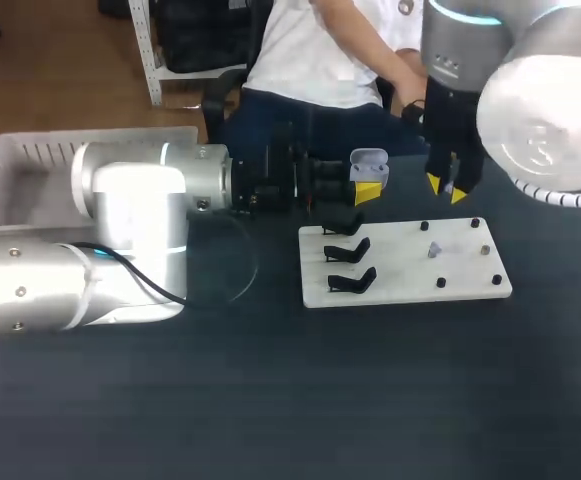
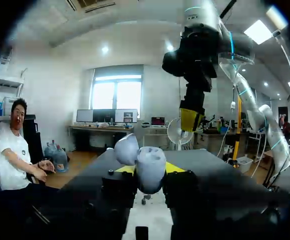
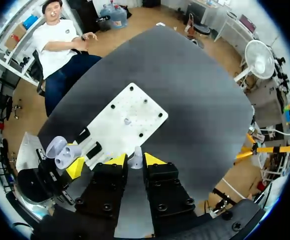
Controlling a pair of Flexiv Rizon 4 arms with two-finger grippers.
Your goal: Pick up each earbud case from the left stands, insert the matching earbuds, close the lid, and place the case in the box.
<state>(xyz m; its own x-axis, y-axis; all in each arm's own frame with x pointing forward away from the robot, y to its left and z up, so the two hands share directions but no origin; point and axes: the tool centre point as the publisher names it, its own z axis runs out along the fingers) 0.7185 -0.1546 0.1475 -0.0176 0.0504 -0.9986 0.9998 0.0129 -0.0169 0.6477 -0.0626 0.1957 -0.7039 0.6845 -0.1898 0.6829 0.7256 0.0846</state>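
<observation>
Looking down from the head view, the left claw (image 1: 367, 190) was clamped on the pale grey plastic earbud case (image 1: 369, 163), lid flipped up, held over the dark table (image 1: 270, 400) just past the far left corner of the white rectangular stand board (image 1: 410, 280). The right claw (image 1: 446, 188) hung above the board's far edge, but that view didn't really show what was in it. The right wrist view did: a small whitish earbud (image 3: 136, 158) was pinched between the two yellow tips. It also showed a second small earbud (image 3: 127, 121) sitting mid-board. In the left wrist view the open case filled the middle and hid most of the board. Three black stands (image 1: 349, 250) sat along the board's left side. The white slatted plastic box (image 1: 10, 165) was at the far left, partly blocked by the left arm.
</observation>
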